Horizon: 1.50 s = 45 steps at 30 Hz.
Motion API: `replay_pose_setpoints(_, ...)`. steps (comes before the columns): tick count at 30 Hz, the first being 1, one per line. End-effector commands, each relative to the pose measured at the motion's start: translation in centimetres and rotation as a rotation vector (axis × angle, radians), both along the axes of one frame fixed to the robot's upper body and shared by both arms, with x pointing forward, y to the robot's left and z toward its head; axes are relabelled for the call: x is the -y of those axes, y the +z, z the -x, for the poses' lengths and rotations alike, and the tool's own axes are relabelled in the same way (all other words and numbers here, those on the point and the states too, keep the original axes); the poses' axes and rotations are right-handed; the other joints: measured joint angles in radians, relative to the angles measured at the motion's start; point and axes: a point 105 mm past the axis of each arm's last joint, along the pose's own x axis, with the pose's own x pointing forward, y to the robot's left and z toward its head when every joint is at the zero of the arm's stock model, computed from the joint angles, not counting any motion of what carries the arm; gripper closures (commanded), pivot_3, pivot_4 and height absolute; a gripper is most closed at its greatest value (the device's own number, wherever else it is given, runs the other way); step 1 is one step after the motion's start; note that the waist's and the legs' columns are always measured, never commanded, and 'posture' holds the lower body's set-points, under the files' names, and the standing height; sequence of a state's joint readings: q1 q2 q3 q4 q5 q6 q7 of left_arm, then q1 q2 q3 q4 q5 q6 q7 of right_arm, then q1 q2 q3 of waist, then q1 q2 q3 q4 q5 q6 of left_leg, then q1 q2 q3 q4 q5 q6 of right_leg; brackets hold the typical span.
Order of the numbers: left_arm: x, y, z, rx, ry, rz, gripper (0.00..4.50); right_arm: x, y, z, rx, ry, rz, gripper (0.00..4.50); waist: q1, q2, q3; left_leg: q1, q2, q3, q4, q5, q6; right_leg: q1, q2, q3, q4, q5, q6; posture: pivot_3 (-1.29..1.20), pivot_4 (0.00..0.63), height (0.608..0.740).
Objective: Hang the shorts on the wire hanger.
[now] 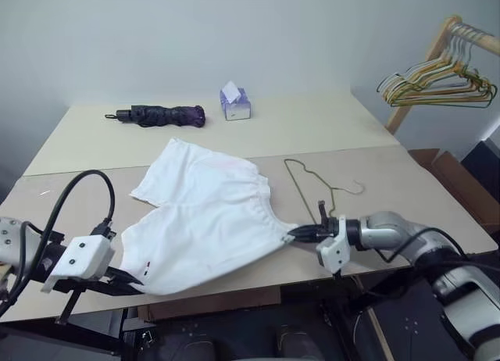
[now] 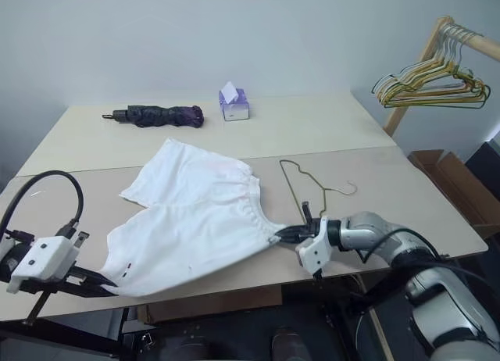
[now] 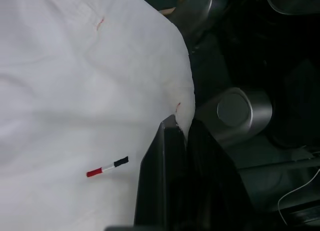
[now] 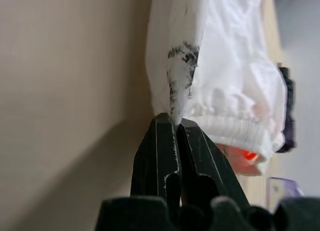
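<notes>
The white shorts (image 1: 205, 220) lie spread over the near half of the table, stretched between my two grippers. My left gripper (image 1: 134, 281) is shut on a hem corner of the shorts (image 3: 75, 91) at the table's front edge. At the shorts' right end my right gripper (image 1: 295, 234) is shut on the end of the gathered waistband (image 4: 225, 123). The thin bronze wire hanger (image 1: 316, 187) lies flat on the table just beyond my right gripper, to the right of the shorts and apart from them.
A folded dark umbrella (image 1: 160, 116) and a small purple tissue box (image 1: 235, 104) sit on the far half of the table. A wooden rack with several coloured hangers (image 1: 439, 83) stands at the far right. A cardboard box (image 1: 461, 181) is beside the table's right edge.
</notes>
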State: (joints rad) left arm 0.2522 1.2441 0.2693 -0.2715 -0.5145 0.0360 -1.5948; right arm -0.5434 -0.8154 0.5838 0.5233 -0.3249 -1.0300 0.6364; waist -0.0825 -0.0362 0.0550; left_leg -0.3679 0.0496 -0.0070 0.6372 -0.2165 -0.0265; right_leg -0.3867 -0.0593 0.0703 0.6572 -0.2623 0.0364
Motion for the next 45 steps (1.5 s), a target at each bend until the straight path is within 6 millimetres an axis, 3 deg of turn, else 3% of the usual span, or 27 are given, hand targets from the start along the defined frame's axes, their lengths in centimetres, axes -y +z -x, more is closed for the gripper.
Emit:
replay_pose_setpoints(1,0.8,0.4,0.8,-0.009,-0.035,0.012,4.50,0.3,0.8,-0.2,-0.019,-0.044,0.036,4.47,0.002,0.000,0.000,0.000,0.000,0.001,0.000,0.000,0.000,0.000,0.000,0.000,0.000,0.000,0.000,0.02,0.025,0.740)
replay_pose_setpoints(10,1.8,-0.8,3.3,-0.101,-0.073,0.055,4.50,0.0,1.3,-0.2,0.028,-0.123,0.000,4.47,0.015,0.000,0.000,0.000,0.001,0.003,0.000,-0.001,0.001,-0.001,0.000,0.001,0.000,-0.001,-0.001,0.01,0.035,0.740)
replay_pose_setpoints(13,1.9,-1.3,3.2,-0.094,-0.060,0.056,4.50,-0.1,2.0,-0.3,0.057,-0.132,-0.016,4.47,0.015,0.001,0.001,0.000,0.001,0.003,0.000,-0.001,0.001,-0.001,0.000,0.001,0.000,-0.003,0.000,0.01,0.037,0.740)
replay_pose_setpoints(14,1.9,-1.3,2.8,-0.082,-0.051,0.052,4.50,0.0,2.2,-0.1,0.052,-0.128,-0.018,4.23,0.016,0.001,0.001,0.000,0.001,0.003,0.000,-0.001,0.001,-0.001,0.000,0.001,0.000,-0.003,0.000,0.01,0.038,0.740)
replay_pose_setpoints(17,1.5,-1.0,2.2,-0.065,-0.037,0.034,3.83,0.3,2.4,1.1,0.007,-0.113,-0.001,3.47,0.023,0.001,0.001,0.000,0.001,0.003,0.000,-0.001,0.001,-0.001,0.000,0.001,-0.001,-0.003,0.001,0.01,0.038,0.740)
replay_pose_setpoints(22,0.6,0.3,1.3,-0.054,-0.004,0.044,2.35,1.1,2.6,2.8,-0.066,-0.110,0.035,1.80,0.036,0.001,0.001,0.000,0.001,0.004,0.001,-0.001,0.001,-0.001,0.000,0.001,-0.001,-0.004,0.002,0.02,0.037,0.740)
replay_pose_setpoints(26,0.6,3.8,0.0,-0.033,0.071,0.158,1.10,2.3,3.4,2.8,-0.124,-0.192,0.018,0.46,0.040,0.000,0.001,0.000,0.001,0.004,0.001,-0.001,0.001,-0.001,0.000,0.001,-0.001,-0.009,0.003,0.03,0.037,0.740)
replay_pose_setpoints(28,0.9,6.1,-1.1,0.015,0.099,0.225,0.47,3.6,4.4,1.9,-0.211,-0.331,-0.042,0.00,0.042,0.000,0.002,0.000,0.001,0.004,0.001,-0.001,0.001,-0.002,0.000,0.001,-0.001,-0.008,0.006,0.03,0.037,0.740)
replay_pose_setpoints(30,1.3,7.4,-2.7,0.081,0.161,0.309,0.07,5.3,5.8,0.0,-0.301,-0.531,-0.148,0.00,0.046,0.000,0.002,-0.001,0.001,0.004,0.001,-0.001,0.001,-0.002,0.000,0.001,-0.001,-0.008,0.007,0.03,0.039,0.740)
replay_pose_setpoints(34,2.7,8.5,-5.2,0.156,0.242,0.440,0.07,8.3,6.7,-3.3,-0.347,-0.845,-0.276,0.00,0.048,0.001,0.002,0.000,0.001,0.004,0.002,-0.001,0.002,-0.001,0.000,0.001,-0.001,-0.008,0.007,0.02,0.040,0.740)
replay_pose_setpoints(39,4.7,8.4,-6.8,0.195,0.265,0.529,0.07,10.9,4.6,-5.8,-0.437,-1.250,-0.293,0.00,0.044,0.001,0.002,-0.002,0.001,0.003,0.002,-0.002,0.002,-0.002,0.001,0.001,0.000,-0.003,0.001,0.01,0.033,0.740)
replay_pose_setpoints(45,5.7,8.0,-7.7,0.210,0.264,0.558,0.07,10.7,1.6,-6.0,-0.556,-1.424,-0.218,0.00,0.042,0.001,0.002,-0.003,0.000,0.003,0.002,-0.002,0.002,-0.003,0.001,0.001,-0.001,-0.003,0.001,0.01,0.020,0.740)
